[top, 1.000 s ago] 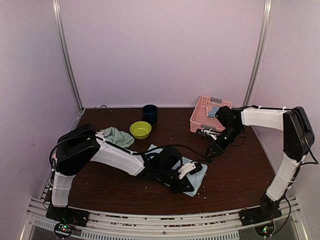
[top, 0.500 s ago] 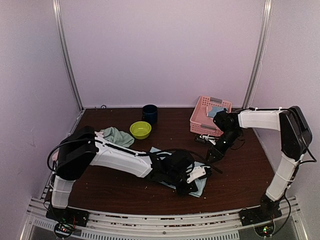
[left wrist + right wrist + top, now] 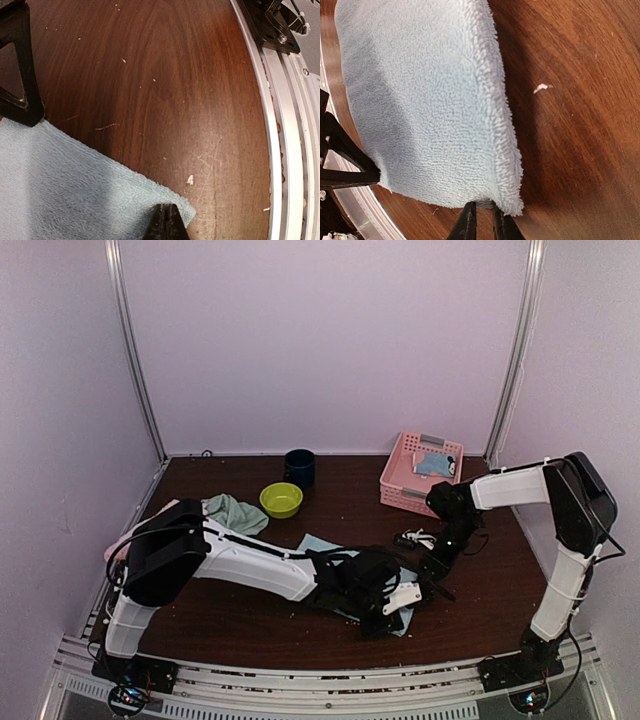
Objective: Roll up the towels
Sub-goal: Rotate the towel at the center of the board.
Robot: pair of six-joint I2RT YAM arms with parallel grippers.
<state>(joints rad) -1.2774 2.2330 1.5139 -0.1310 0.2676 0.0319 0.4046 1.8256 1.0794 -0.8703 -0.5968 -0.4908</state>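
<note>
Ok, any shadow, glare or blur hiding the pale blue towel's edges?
Top external: even, violet-tinted, but the left arm covers most of the pale blue terry towel. Left wrist: sharp, shadow across the cloth, sheen on the dark wooden table, edges readable. Right wrist: crisp pile, left side shaded.

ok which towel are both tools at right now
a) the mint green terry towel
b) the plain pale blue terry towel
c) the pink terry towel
b: the left tool is closed at a corner of the plain pale blue terry towel and the right tool is part open at its edge, while the mint green terry towel lies bunched off to the left, untouched.
</note>
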